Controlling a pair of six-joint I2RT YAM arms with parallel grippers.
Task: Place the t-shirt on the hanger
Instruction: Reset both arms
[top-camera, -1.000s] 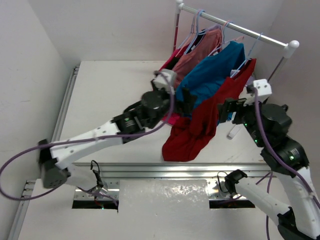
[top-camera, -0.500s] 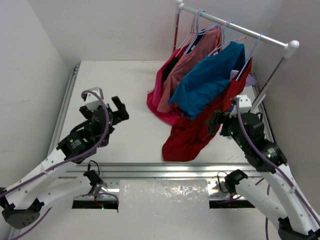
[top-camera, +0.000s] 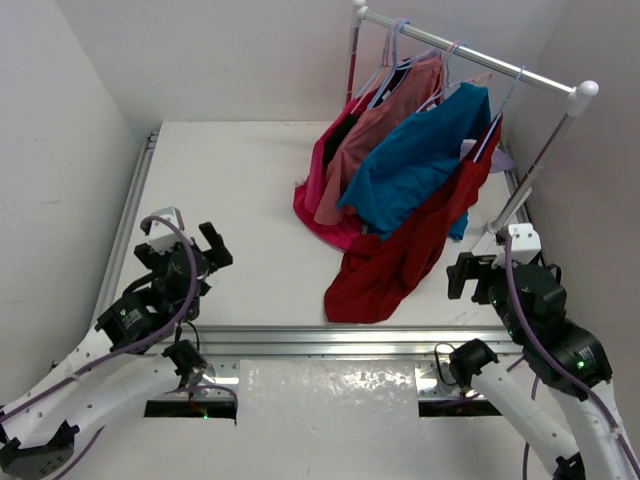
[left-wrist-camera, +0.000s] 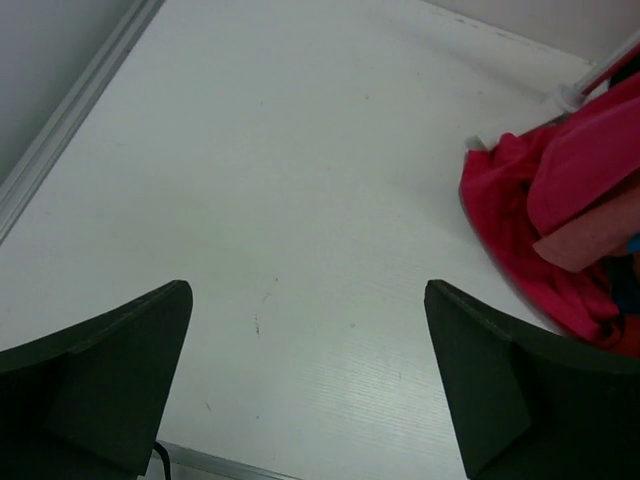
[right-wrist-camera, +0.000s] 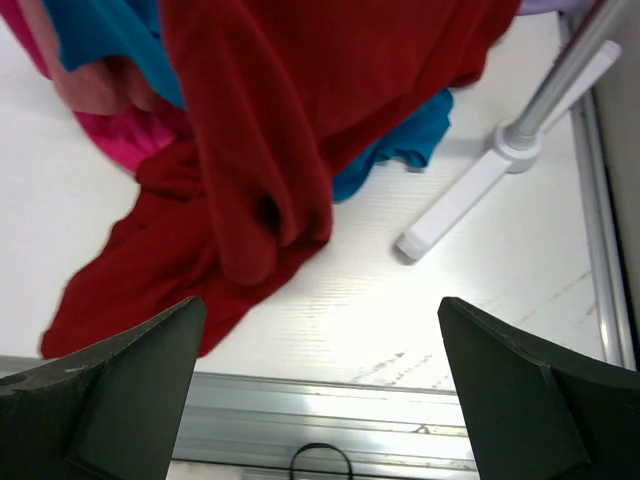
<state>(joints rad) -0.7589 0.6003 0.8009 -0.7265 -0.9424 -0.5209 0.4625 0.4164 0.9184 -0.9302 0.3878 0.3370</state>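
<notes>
The dark crimson t-shirt (top-camera: 395, 255) hangs from the pale blue-lavender hanger (top-camera: 497, 150) at the right end of the rail. Its lower part lies bunched on the table. It fills the upper left of the right wrist view (right-wrist-camera: 260, 140). My right gripper (top-camera: 470, 278) is open and empty near the table's front edge, right of the shirt's hem and apart from it; its jaws stand wide in the right wrist view (right-wrist-camera: 320, 400). My left gripper (top-camera: 190, 250) is open and empty at the front left, far from the shirts, over bare table in the left wrist view (left-wrist-camera: 310, 390).
A garment rail (top-camera: 470, 55) on a white foot (right-wrist-camera: 500, 190) holds a magenta-pink shirt (top-camera: 325, 205), a salmon shirt (top-camera: 385, 110) and a teal shirt (top-camera: 420, 150). A metal rail (top-camera: 330, 340) runs along the front edge. Walls stand left and right.
Both arms have drawn back from the rack toward the near edge, the left one far to the left. The crimson shirt stays hanging on the hanger, held by neither gripper.
</notes>
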